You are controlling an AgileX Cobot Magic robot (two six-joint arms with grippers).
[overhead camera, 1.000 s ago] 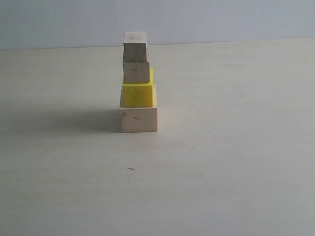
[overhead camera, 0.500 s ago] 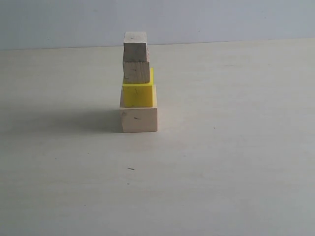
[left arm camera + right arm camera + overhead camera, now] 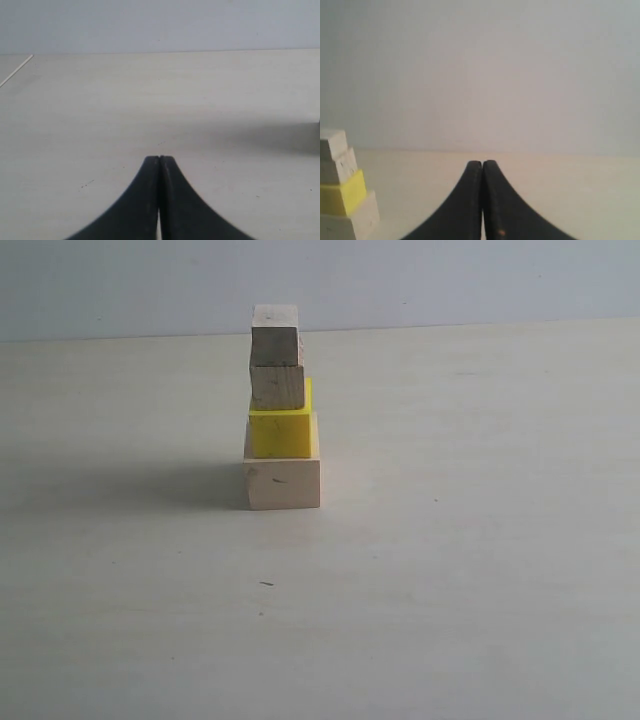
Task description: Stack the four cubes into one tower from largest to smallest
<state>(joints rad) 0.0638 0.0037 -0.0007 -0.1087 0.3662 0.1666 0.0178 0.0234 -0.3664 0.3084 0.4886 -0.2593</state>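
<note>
Tower [image 3: 280, 435] stands complete on the pale table [image 3: 480, 540].

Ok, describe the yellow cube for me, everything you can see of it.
The yellow cube is bright and evenly coloured, with flat faces and sharp edges. It sits upright, second from the bottom of the tower, resting on the largest wooden cube and carrying the medium wooden cube. Nothing else touches it.

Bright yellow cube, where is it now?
Exterior view, left of centre: the bright yellow cube sits on the large pale wooden cube, beneath the medium wooden cube.
</note>
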